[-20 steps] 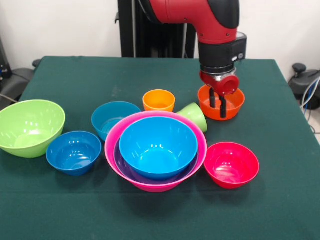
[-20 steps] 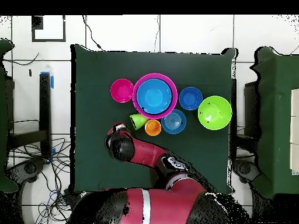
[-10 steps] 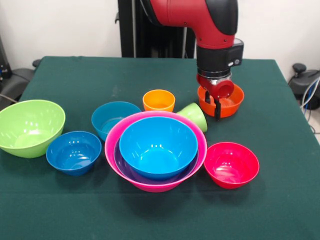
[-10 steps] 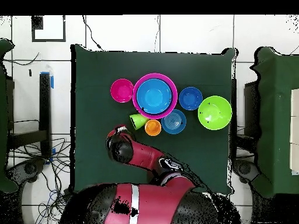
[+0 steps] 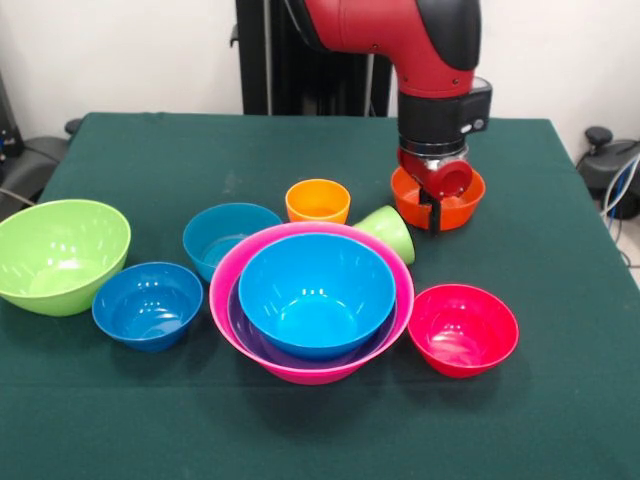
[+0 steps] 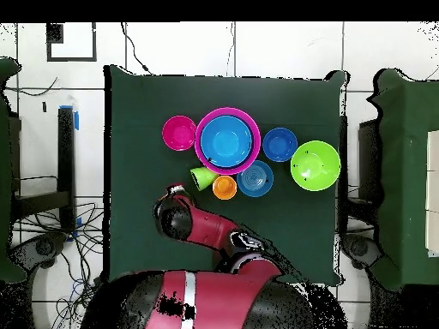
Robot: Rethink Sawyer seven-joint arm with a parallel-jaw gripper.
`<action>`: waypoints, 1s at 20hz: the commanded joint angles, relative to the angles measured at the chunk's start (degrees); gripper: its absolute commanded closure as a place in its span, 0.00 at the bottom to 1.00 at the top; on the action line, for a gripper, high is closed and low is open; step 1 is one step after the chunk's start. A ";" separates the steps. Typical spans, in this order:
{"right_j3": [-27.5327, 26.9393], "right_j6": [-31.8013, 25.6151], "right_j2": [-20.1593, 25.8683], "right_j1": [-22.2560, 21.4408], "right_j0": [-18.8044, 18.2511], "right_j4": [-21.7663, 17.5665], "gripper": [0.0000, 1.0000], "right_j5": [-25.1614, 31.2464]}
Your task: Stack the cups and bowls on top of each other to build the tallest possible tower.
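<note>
My gripper (image 5: 433,212) is shut on the near rim of the orange bowl (image 5: 462,202), holding it on the table at the far right. The tower stands in the middle: a big pink bowl (image 5: 300,374) holds a purple bowl (image 5: 250,336) and a sky blue bowl (image 5: 315,290). Behind it the orange cup (image 5: 318,200) stands upright, and the lime green cup (image 5: 388,232) lies on its side against the pink rim. In the overhead view the arm (image 6: 176,214) covers the gripper and the orange bowl.
Loose bowls stand around the tower: teal (image 5: 230,238), dark blue (image 5: 148,304), large lime green (image 5: 60,254) at the left and red-pink (image 5: 463,328) at the right. Overhead they are teal (image 6: 255,178), dark blue (image 6: 279,144), lime green (image 6: 315,164) and red-pink (image 6: 179,134).
The fingers, which stood apart inside the orange bowl, have shut on its rim. The bowl tipped and shifted a little left.
</note>
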 commanded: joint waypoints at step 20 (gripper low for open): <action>0.14 1.30 -5.27 -20.87 1.07 -0.15 1.00 24.24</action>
